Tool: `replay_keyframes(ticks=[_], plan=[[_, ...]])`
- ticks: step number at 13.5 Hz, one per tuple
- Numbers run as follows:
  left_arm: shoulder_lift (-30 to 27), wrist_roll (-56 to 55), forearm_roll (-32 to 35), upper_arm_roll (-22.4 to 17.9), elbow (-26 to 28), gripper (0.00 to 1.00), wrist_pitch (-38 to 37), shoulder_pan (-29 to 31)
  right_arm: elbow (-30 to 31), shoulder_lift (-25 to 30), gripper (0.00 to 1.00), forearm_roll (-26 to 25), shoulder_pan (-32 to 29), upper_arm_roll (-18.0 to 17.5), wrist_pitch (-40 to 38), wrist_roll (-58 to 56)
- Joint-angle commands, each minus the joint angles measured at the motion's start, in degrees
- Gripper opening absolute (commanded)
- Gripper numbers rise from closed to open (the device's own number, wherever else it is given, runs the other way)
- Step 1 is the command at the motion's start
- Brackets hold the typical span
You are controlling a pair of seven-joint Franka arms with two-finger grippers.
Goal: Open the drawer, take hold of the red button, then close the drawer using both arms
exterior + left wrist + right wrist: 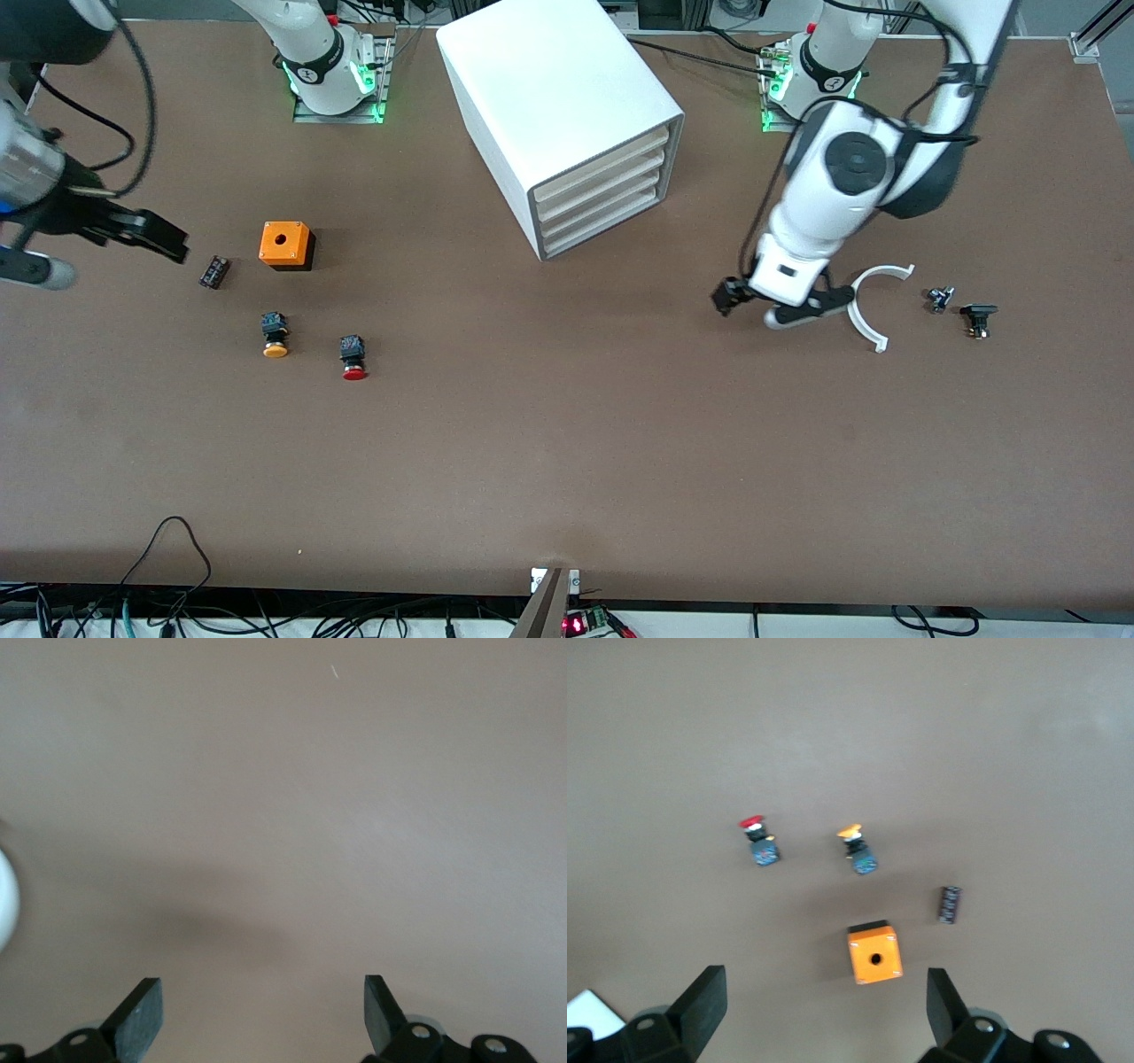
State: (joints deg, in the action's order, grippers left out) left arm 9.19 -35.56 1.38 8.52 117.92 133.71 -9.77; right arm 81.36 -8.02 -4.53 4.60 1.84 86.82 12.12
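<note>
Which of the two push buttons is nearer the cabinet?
The red-capped button. It lies closer to the white cabinet than the orange-capped button, which sits beside it toward the right arm's end.

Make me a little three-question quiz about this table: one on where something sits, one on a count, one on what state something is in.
1. Where is the red-capped button?
A. On the table, beside the yellow-capped button
B. Inside the cabinet
C. On top of the orange box

2. How many drawers are stacked in the white cabinet?
A. Two
B. Four
C. Six

3. What state are those drawers in?
A. All pushed in
B. Top one pulled out
C. All lying on the table

Answers:
1 A, both buttons lie on the bare table, nearer the front camera than the orange box.
2 B, four white fronts show in the cabinet's open face.
3 A, no front sticks out past the grey rim, and the left pincer and right pincer both stand open and empty, away from the cabinet.
</note>
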Motion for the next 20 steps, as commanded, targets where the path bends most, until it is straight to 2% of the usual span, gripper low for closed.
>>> replay_keyframes(ticks=[1,4,6,9,11,12,14,16,18,20], plan=[[-6.71,12.93,0.29,-5.33,0.56,1.0,-5.02,0.19,2.31,2.55,1.0,2.5,-0.12,4.74,-1.56,-8.51],[-12.17,24.46,0.29,-11.14,-1.8,1.0,-14.41,0.19,7.83,9.05,1.0,2.77,0.06,4.23,-4.54,-8.61],[-12.79,30.0,0.38,-13.61,-7.5,1.0,-22.22,0.63,10.14,11.26,1.0,2.78,0.15,4.14,-3.41,-8.7],[-12.01,37.74,1.25,-14.06,-15.94,1.0,-32.61,1.77,11.8,12.14,1.0,2.86,0.06,4.23,-1.84,-10.96],[-11.74,37.94,1.09,-14.06,-17.54,1.0,-33.43,2.04,15.92,15.12,1.0,2.86,0.15,4.05,2.55,-11.25],[-11.56,38.2,1.17,-14.06,-17.55,1.0,-33.51,2.39,16.2,15.31,1.0,2.86,0.15,3.96,2.39,-10.38],[-11.65,38.37,0.47,-14.06,-17.81,1.0,-34.04,3.7,15.24,14.61,1.0,2.86,0.06,4.05,2.04,-11.06],[-9.91,38.72,0.29,-13.54,-21.83,1.0,-37.71,6.16,14.71,14.87,1.0,2.95,0.06,4.4,1.52,-10.98],[-7.44,38.81,0.29,-13.44,-25.53,1.0,-40.54,6.17,14.8,13.74,1.0,2.86,0.32,3.97,1.34,-11.07],[-7.43,38.81,0.29,-13.35,-25.55,1.0,-40.54,6.08,14.27,13.55,1.0,3.12,0.41,3.96,2.12,-10.2]])
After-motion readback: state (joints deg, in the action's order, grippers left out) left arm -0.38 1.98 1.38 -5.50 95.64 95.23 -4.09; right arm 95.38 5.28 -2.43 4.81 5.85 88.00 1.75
